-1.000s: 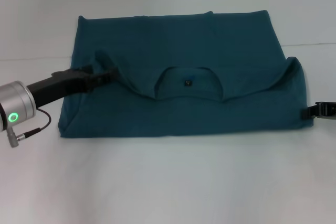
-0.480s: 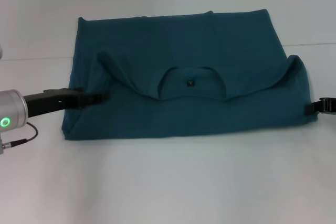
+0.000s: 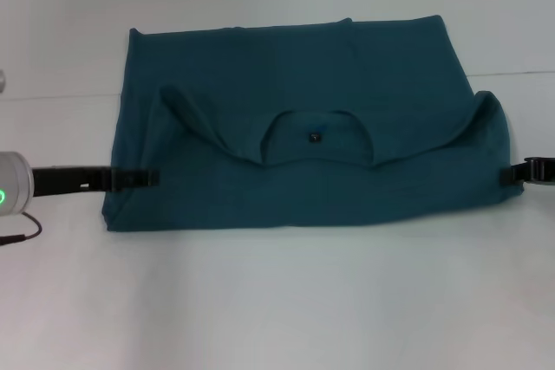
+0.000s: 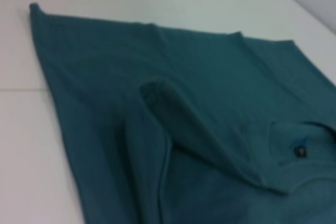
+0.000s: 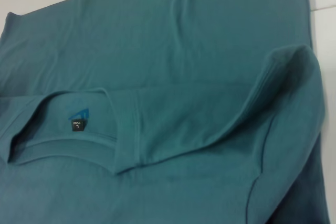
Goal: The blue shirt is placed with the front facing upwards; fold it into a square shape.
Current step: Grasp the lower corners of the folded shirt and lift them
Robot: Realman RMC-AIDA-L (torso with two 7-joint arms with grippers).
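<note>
White tabletop (image 3: 277,301) carries the shirt (image 3: 303,127); left pincer (image 3: 143,178) at 9 o'clock, right pincer (image 3: 531,172) at 3, grip unclear. Raised shoulder folds could spring open.

The left gripper (image 3: 149,178) has drawn back toward the left edge of the blue shirt (image 3: 303,127). A second ago its fingers reached well in over the cloth, up by the folded shoulder on that side; half a second ago they had slid partway out and lower; now only the tips lie at the shirt's left edge, and the arm sits level and farther out toward the edge of the head view. The right gripper (image 3: 520,172) has barely moved and still sits at the shirt's right edge. The shirt's near left corner has shifted slightly inward.
</note>
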